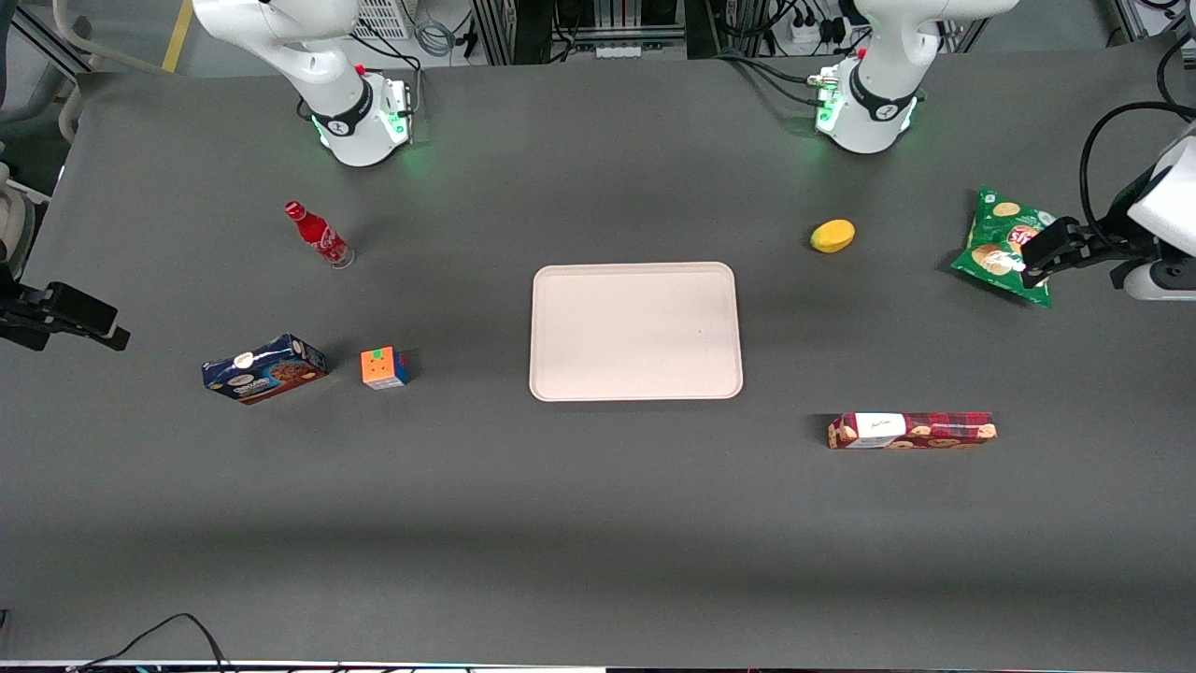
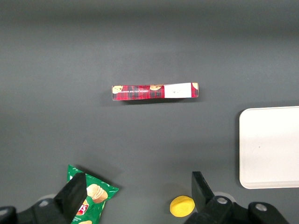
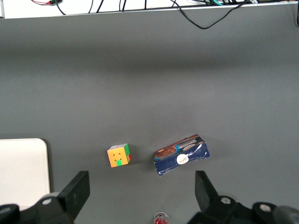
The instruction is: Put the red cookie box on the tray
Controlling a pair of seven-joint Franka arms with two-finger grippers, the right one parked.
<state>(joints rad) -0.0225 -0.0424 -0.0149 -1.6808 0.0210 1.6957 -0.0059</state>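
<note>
The hand [image 2: 135, 196] is hovering high with fingers [image 2: 74, 193] spread wide, gripping nothing, above the chip bag [image 1: 1002, 245]. The red cookie box [image 1: 912, 430] is lying flat on the counter [image 1: 598, 523], near the tray [image 1: 636, 331] but not touching it, nearer the front camera.

High front view looking down over the whole table [image 1: 598, 561], left wrist view hanging well above it with the gripper [image 2: 140, 198] open, sharing red cookie box [image 1: 912, 431] [image 2: 155, 91], tray [image 1: 635, 273] [image 2: 268, 112] corner, right wrist view likewise downward near the parked arm's end.
</note>
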